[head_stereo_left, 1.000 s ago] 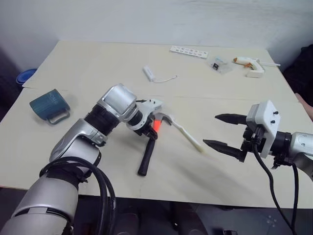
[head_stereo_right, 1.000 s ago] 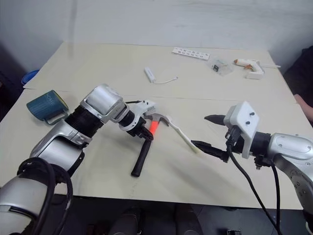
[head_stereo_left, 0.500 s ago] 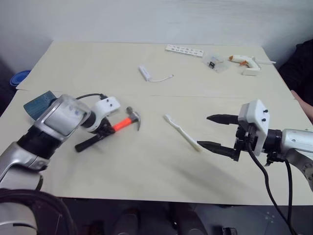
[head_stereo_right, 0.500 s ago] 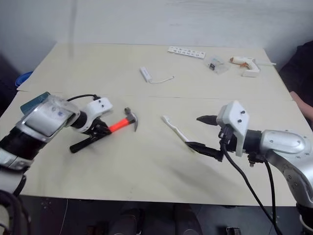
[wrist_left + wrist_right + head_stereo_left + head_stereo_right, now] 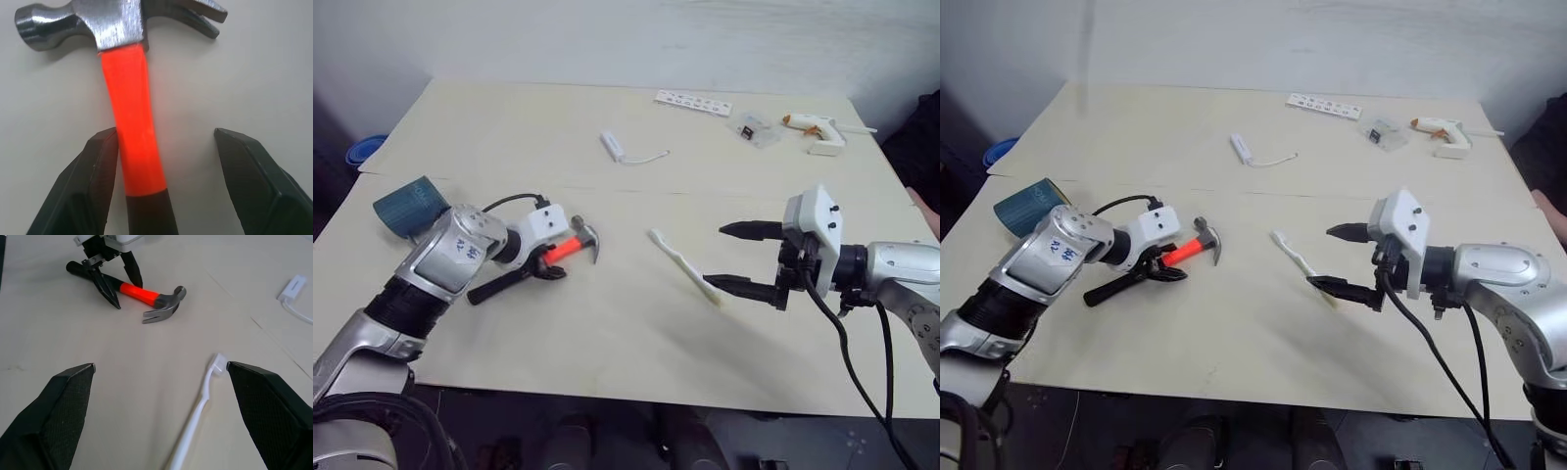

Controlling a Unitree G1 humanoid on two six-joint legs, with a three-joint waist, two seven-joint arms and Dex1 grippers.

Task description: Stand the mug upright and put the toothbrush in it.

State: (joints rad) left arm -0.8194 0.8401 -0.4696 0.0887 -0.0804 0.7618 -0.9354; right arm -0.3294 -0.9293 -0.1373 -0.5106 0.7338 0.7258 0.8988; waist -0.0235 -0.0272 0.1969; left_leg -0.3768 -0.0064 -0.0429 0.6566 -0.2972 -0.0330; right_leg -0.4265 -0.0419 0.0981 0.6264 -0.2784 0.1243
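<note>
1. Surface [image 5: 636, 372]: pale wooden top carrying everything. Neither step of the task is done, judging from how things lie.
2. Mug [image 5: 409, 206]: dark teal, lying on its side near the surface's left edge, partly hidden behind the left arm. Nothing grips it. Not stood up yet, so that step is fully open.
3. Hammer [image 5: 533, 266]: orange neck, black grip, steel head, lying flat on the surface left of centre. Not a task item; looks like it is being parked out of the way.
4. Toothbrush [image 5: 683, 267]: white, lying flat near the middle of the surface, bristle end pointing away from the robot. Well apart from the mug. Not picked up, not in anything.
5. Left pincer [image 5: 159, 161]: fingers apart, straddling the hammer's orange neck; one finger sits right beside it, the other stands clear. I read that as not clamped. It is the pincer nearer the mug.
6. Right pincer [image 5: 740, 259]: fingers wide apart, empty, hovering just beside the handle end of the toothbrush; the fingers frame it in the right wrist view. No contact that I can see.
7. Left to do, my call: get the left pincer off the hammer and over to the mug, tip the mug upright, close the right pincer on the toothbrush, carry it across, drop it in. Effectively near the start.
8. Background clutter at the far edge: glue gun [image 5: 815, 130], white dongle [image 5: 614, 146] with cable. Irrelevant.
</note>
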